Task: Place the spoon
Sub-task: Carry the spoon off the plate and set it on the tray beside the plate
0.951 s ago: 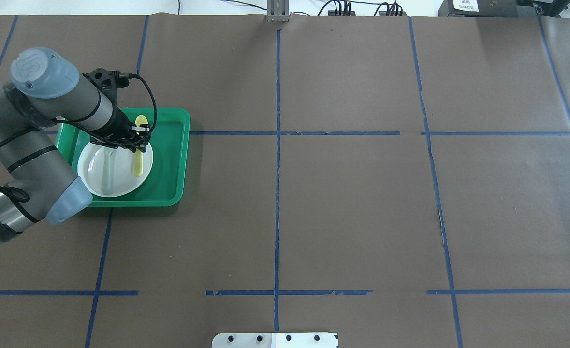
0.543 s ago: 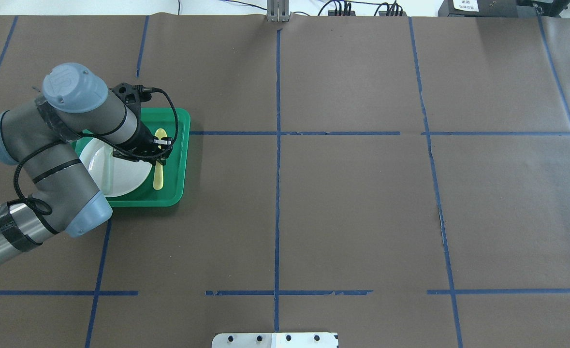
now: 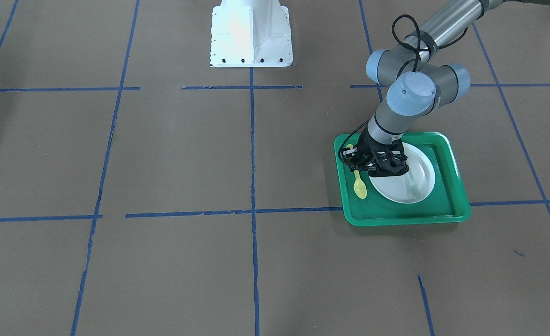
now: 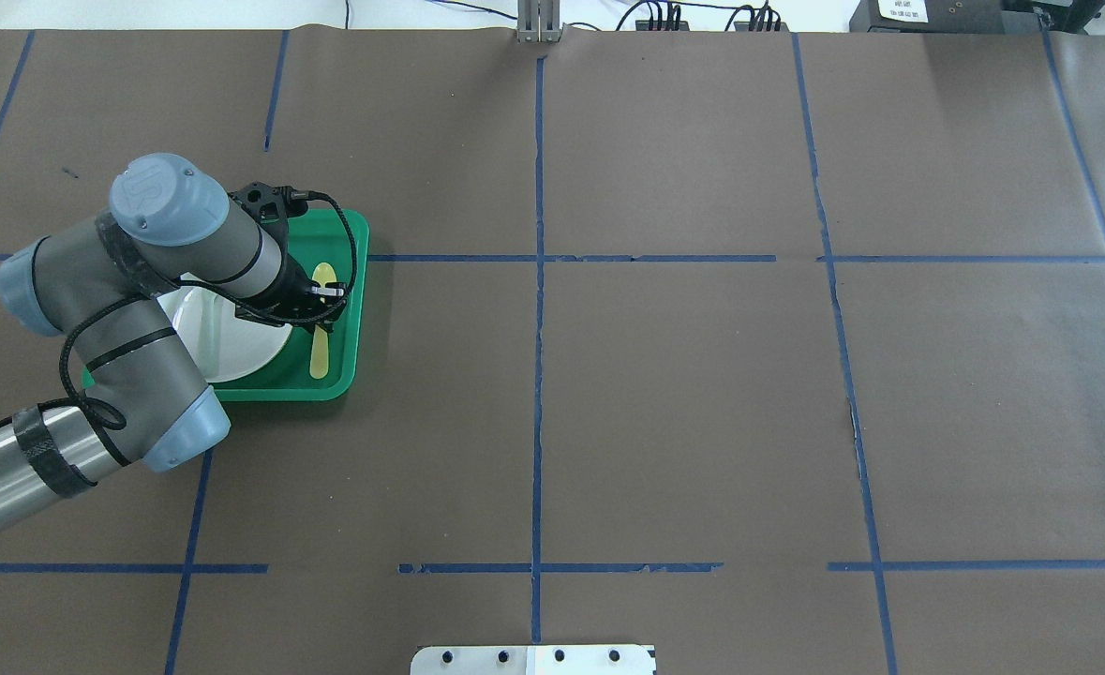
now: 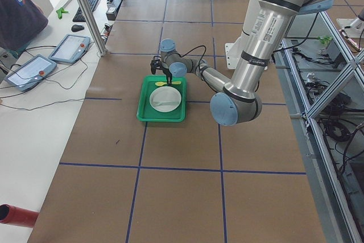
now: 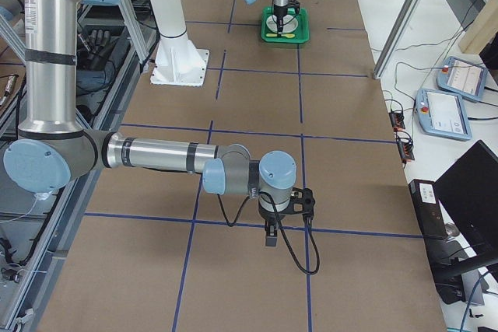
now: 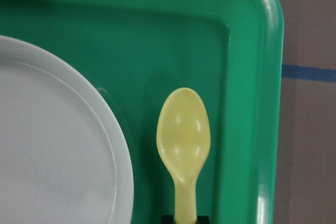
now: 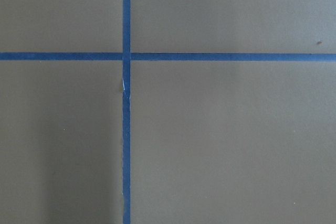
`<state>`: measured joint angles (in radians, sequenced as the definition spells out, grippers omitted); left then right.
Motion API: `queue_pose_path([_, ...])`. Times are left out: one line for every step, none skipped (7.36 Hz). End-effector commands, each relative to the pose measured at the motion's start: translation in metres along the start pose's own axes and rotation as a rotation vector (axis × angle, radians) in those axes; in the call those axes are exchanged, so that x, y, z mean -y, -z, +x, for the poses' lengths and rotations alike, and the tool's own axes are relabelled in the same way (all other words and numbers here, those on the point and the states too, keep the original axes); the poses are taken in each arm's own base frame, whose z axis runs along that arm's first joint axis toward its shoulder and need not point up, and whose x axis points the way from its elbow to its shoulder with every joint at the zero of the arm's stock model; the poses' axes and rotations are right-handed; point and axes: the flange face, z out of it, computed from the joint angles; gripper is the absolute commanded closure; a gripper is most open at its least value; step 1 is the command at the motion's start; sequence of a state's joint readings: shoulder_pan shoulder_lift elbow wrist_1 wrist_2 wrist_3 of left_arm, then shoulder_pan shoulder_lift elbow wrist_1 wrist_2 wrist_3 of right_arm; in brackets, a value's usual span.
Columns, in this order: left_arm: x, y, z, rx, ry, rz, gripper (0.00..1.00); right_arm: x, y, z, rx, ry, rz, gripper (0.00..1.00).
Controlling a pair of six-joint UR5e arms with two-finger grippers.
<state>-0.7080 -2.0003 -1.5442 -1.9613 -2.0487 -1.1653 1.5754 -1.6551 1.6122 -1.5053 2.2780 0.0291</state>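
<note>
The small pale yellow spoon (image 4: 320, 328) is held by its handle in my left gripper (image 4: 316, 307), which is shut on it. It hangs low over the floor of the green tray (image 4: 353, 300), in the strip between the white plate (image 4: 233, 349) and the tray's right rim, its bowl pointing away from the robot. The left wrist view shows the spoon's bowl (image 7: 184, 135) beside the plate (image 7: 52, 145); I cannot tell if it touches the tray (image 7: 265, 103). The front view shows the spoon (image 3: 359, 186) and the gripper (image 3: 355, 163). My right gripper (image 6: 272, 232) shows only in the right side view; I cannot tell its state.
A pale grey-green fork (image 3: 412, 185) lies on the plate (image 3: 421, 175) inside the tray (image 3: 405, 219). The table is brown paper with blue tape lines (image 4: 538, 375). The robot's white base (image 3: 250, 35) stands at the table's middle edge.
My left gripper has carried the spoon to the right, from over the plate to the tray strip beside the plate's right edge. The plate, fork and tray have not moved.
</note>
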Motion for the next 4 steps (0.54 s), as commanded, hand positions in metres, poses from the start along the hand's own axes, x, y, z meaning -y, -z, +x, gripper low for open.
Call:
queue_pose_path([0.001,-0.004,-0.002,-0.007,-0.006,0.007,0.73,0.001,0.001,0.0,0.0,0.001,0.001,0.0])
queue_pose_path([0.003,-0.001,-0.001,-0.003,-0.009,0.03,0.13,0.0,0.0,0.0,0.0,-0.001,-0.001,0.0])
queue_pose_path([0.005,0.001,-0.001,0.002,-0.008,0.054,0.01,0.0,0.0,0.0,0.0,-0.001,-0.001,0.0])
queue_pose_path([0.008,0.009,0.0,-0.005,-0.01,0.068,0.01,0.0,0.0,0.0,0.0,0.0,0.0,0.0])
